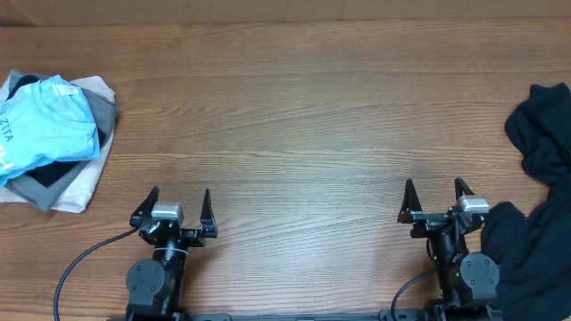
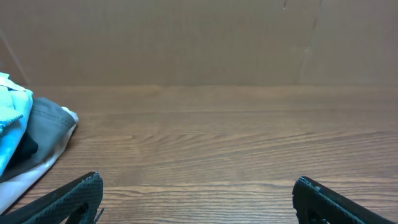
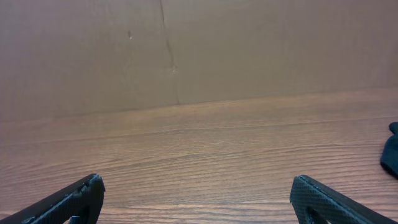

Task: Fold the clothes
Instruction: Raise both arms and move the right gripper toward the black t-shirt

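You have a brown wood-grain worktop with clothes at both of its ends. At the worktop's left edge sits a stack of folded garments. On top is a light blue cotton T-shirt with dark print along the side nearest that edge. The letters look like "Z1TA", though they are too small for you to trust that reading. Under it a grey folded garment shows on the side toward the worktop's middle. A black garment peeks out toward the worktop's near edge, and a white cloth lies at the bottom, touching the worktop. The left wrist view catches the same stack of folded garments, with grey lying over white.

At the worktop's right edge lies a crumpled dark navy heap of clothing, unfolded, running down to the near edge and out of frame. A small corner of that heap of clothing shows in the right wrist view.

Your left gripper sits at the worktop's near edge, left of its middle, jaws spread wide and holding nothing. Your right gripper sits at the same near edge, right of the middle. Its jaws are likewise spread and empty, and its arm is just beside the dark heap.
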Tool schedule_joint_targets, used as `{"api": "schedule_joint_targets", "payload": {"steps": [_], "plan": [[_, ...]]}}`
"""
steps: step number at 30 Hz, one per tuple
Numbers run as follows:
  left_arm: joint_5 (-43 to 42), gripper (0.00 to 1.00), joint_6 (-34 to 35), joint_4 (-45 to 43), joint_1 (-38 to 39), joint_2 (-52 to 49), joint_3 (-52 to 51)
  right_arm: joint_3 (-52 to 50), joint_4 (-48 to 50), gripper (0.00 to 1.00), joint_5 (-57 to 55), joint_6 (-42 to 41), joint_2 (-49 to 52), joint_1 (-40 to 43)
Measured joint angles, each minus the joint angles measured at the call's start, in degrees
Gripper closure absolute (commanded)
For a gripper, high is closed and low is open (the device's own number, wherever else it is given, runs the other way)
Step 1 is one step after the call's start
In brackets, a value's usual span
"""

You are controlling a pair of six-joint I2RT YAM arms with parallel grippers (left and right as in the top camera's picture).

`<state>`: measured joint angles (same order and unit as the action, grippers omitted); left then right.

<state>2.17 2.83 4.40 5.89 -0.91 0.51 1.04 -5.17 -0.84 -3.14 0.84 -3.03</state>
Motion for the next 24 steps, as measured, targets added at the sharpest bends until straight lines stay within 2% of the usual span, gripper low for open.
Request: {"api": "schedule_joint_targets", "payload": {"steps": [11, 15, 21, 24], "plan": [[0.0, 0.0, 1.6, 0.0, 0.0, 0.0, 0.0, 0.0, -0.2, 0.0, -0.1, -2.7, 0.0, 0.0], [-0.3, 0.0, 2.4, 1.6, 0.0, 0.0, 0.5, 0.9, -4.1, 0.0, -2.9, -3.7, 0.3, 0.0], [-0.6, 0.0, 3.0, 8.9, 0.0, -1.3, 6.3, 9.6, -9.6, 0.0, -8.0, -4.2, 5.8, 0.0], [-0.7, 0.0, 3.0, 11.4, 0.0, -6.9, 12.6, 17.0, -14.3, 0.0, -9.6, -4.3, 13.6, 0.0]]}}
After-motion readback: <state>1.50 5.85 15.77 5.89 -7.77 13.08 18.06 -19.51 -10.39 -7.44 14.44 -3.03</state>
